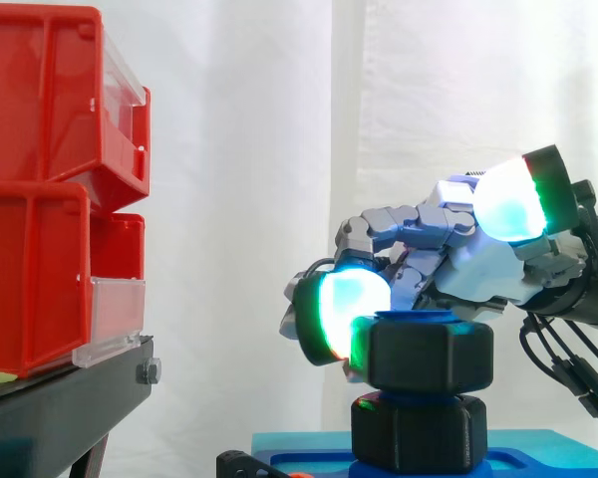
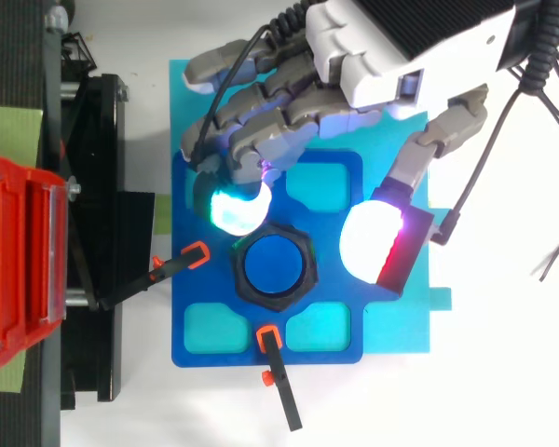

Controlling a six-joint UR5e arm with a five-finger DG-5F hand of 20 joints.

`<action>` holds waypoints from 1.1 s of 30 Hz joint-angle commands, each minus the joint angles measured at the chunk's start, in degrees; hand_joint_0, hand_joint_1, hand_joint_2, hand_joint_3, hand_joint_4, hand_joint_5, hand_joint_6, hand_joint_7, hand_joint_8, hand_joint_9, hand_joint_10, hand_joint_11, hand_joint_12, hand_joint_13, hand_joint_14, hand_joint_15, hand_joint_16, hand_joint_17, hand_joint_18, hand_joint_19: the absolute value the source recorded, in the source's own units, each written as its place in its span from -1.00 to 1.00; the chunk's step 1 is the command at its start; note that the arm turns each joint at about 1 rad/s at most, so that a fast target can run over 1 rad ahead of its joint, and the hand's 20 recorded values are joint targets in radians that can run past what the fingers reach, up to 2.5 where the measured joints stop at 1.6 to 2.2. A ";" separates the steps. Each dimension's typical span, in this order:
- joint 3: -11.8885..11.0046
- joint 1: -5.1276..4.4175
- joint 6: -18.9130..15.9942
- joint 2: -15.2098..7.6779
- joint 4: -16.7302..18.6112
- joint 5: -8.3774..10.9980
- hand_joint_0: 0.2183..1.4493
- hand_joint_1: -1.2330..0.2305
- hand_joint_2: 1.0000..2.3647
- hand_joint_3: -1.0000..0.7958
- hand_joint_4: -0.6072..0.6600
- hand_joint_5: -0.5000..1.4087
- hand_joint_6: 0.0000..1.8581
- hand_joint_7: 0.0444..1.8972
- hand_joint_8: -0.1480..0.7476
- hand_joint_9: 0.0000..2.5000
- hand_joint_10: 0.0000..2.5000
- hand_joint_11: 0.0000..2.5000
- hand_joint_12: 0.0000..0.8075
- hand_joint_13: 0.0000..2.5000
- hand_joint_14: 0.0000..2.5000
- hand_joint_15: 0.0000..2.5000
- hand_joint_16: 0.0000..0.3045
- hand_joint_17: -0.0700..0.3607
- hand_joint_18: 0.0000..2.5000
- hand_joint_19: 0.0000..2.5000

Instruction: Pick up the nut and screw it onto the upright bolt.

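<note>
**Item: hex nut on upright bolt, seating in progress**

- **Nut** [image 1: 429,354]: black and six-sided. It is already on the blue bolt [image 2: 275,267] at the middle of the blue fixture plate [image 2: 331,291]. In the side view it rides high, with the bolt's top just showing above it and a narrow gap down to the lower black hex collar [image 1: 419,433].
- **Hand** [image 2: 373,65]: enters from 1 o'clock, loosely spread and gripping nothing. One bent finger's glowing pad [image 1: 351,299] lies against the nut's flank at about 10 o'clock. The thumb pad [image 2: 368,240] sits off toward 3 o'clock, apart from the nut and, in the side view, raised well above it.
- **Fixtures**: orange-tipped clamps at 9 o'clock [image 2: 196,254] and 6 o'clock [image 2: 268,335] of the nut. Red bins [image 1: 40,100] stand well away at 9 o'clock.
- **Step judged in hand**: running the nut down the thread.
- **Handling advice**:
  - Lower the thumb onto the flat opposite the finger pad before turning, because a one-sided push could tilt the nut and bind the thread.
  - Keep the pinch light and level.
  - Turn in short arcs, then regrip.
  - Keep the fingers clear of both clamps.
</note>
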State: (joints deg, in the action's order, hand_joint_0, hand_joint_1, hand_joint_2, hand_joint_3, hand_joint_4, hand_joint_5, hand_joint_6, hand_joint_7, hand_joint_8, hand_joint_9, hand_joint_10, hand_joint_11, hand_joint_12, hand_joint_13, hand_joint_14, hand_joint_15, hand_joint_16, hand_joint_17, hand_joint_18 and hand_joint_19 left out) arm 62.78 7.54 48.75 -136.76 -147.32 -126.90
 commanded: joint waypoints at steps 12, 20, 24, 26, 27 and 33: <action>-0.03 2.04 0.47 0.09 -0.16 -2.30 -0.51 0.36 -1.00 -0.44 0.02 -0.41 -0.41 0.38 -0.30 0.00 -1.00 -1.00 -0.55 -0.50 -1.00 -1.00 -0.93 -0.57 -0.78 -1.00; -4.16 2.57 -0.06 0.09 -0.60 -4.67 -0.53 0.36 -1.00 -0.44 0.18 -0.47 -0.46 0.27 -0.18 0.04 -1.00 -1.00 -0.55 -0.46 -1.00 -1.00 -0.93 -0.56 -0.76 -1.00; -6.18 3.10 -0.85 0.00 -0.86 -5.64 -0.54 0.37 -1.00 -0.44 0.31 -0.50 -0.46 0.09 -0.17 -0.03 -1.00 -1.00 -0.50 -0.50 -1.00 -1.00 -0.91 -0.54 -0.81 -1.00; -6.18 3.45 -1.38 0.00 -0.33 -5.55 -0.54 0.37 -1.00 -0.44 0.34 -0.51 -0.46 0.00 -0.17 -0.05 -1.00 -1.00 -0.48 -0.51 -1.00 -1.00 -0.91 -0.53 -0.83 -1.00; -6.18 3.54 -1.73 0.00 0.55 -5.55 -0.55 0.37 -1.00 -0.44 0.35 -0.52 -0.46 -0.03 -0.18 -0.06 -1.00 -1.00 -0.47 -0.52 -1.00 -1.00 -0.90 -0.51 -0.84 -1.00; -6.09 2.83 -4.01 0.00 4.59 -5.37 -0.56 0.37 -1.00 -0.44 0.34 -0.55 -0.46 -0.20 -0.18 -0.12 -1.00 -1.00 -0.44 -0.56 -1.00 -1.00 -0.89 -0.49 -0.86 -1.00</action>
State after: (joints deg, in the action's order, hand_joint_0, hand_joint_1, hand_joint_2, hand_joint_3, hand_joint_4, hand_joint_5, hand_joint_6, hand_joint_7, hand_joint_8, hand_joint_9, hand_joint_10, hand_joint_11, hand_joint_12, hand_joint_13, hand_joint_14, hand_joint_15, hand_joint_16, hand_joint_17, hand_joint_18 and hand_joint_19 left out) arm 56.68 10.70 45.90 -136.74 -144.46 -132.38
